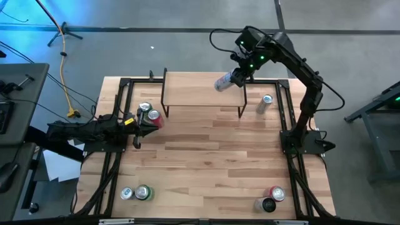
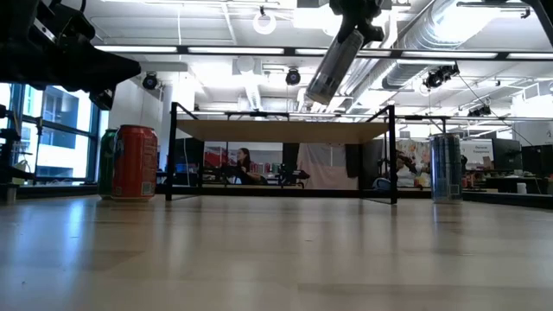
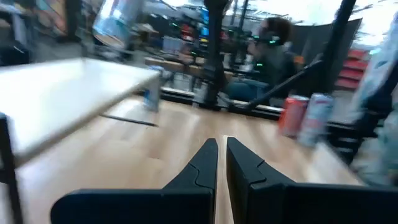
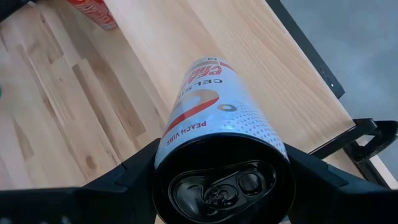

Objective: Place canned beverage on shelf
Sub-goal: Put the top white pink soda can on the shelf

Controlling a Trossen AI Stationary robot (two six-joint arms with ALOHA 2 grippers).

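Observation:
A slim white canned beverage [image 4: 217, 106] with red lettering hangs tilted above the shelf's [image 1: 203, 94] far right part, with my right gripper [image 1: 237, 76] shut on it. In the low view the can [image 2: 333, 56] slants well above the shelf board [image 2: 281, 130]. The shelf is a light-wood board whose thin black legs stand on the table's far half. At the table's left edge my left gripper [image 3: 222, 155] is shut on nothing and points level across the table. My right gripper pinches the can's side wall [image 4: 186, 134] near its pull-tab end [image 4: 224, 180], one finger [image 4: 134, 165] on each side. The fingers slant down from the far right, and the can runs on along them. It hangs tilted, its base lowest, clear of the shelf.
A red can [image 1: 155, 119] and a green one [image 1: 145, 109] stand beside the shelf's left legs, close to my left gripper. A slim silver can [image 1: 265, 103] stands by its right legs. Two cans [image 1: 135, 193] sit near left and two [image 1: 272, 199] near right.

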